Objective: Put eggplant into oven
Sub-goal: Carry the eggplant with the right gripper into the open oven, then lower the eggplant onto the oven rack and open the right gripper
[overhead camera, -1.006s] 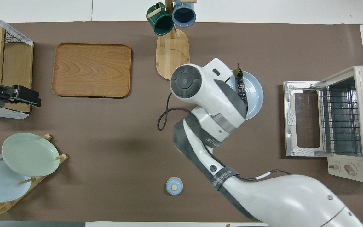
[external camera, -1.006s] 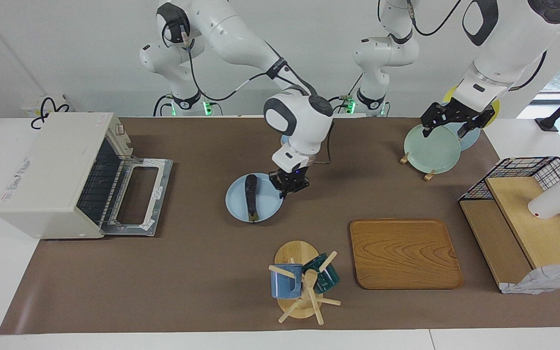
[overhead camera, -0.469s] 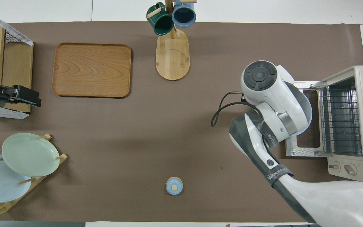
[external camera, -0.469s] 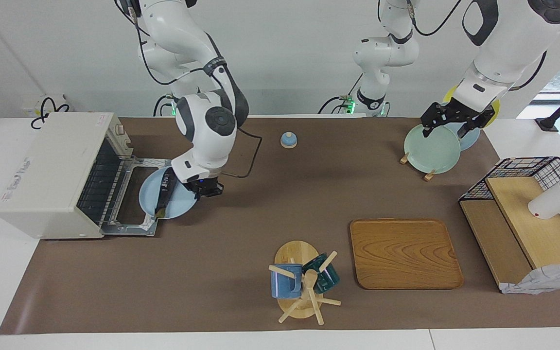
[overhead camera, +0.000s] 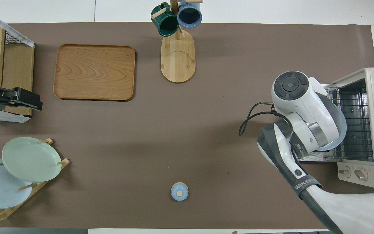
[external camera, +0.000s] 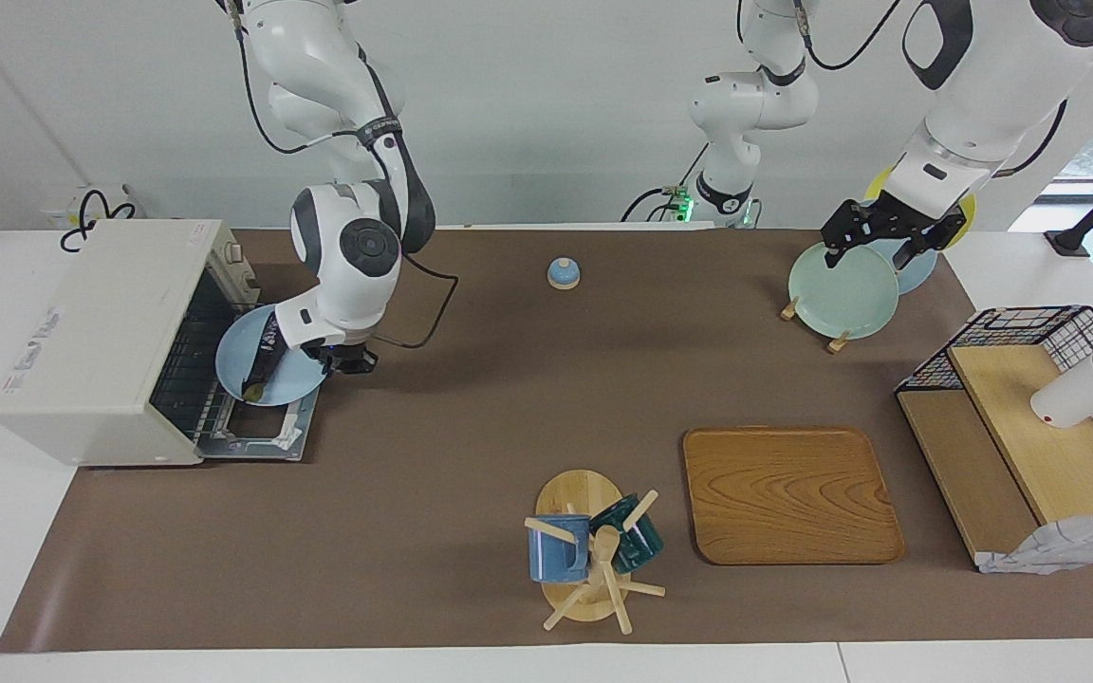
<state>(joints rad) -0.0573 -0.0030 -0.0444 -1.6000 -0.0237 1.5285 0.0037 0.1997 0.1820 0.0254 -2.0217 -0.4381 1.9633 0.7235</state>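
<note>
I'm carrying the plate [external camera: 271, 365] by its rim, my right pincer [external camera: 342, 359] clamped on the edge toward the counter's middle, so the eggplant [external camera: 263, 360] is riding along on it. That is why I'm holding the rim and not the vegetable: the plate serves as a tray. The eggplant is lying lengthwise on the plate, its stem tip pointing away from the robots. I'm holding the plate over the dropped door [external camera: 267, 432] of the oven [external camera: 91, 341], its leading edge just at the mouth, the wire rack [external camera: 191, 365] right before it. The oven is sitting at the right arm's end of the counter with its door already down flat, so the way in looks free. I judge the plate needs to go in level, or the eggplant may roll off.

My left pincer [external camera: 883, 242] is waiting, fingers apart, over the green plate [external camera: 841, 289] in the rack at the left arm's end of the counter.

The facing view is showing the eggplant, the grip on the rim and the plate's height above the door. The overhead view is hiding all of that under my wrist [overhead camera: 300, 107]; only a crescent of plate [overhead camera: 339, 130] is peeking out. What it adds is how the plate overlaps the rack bars [overhead camera: 355, 123].
</note>
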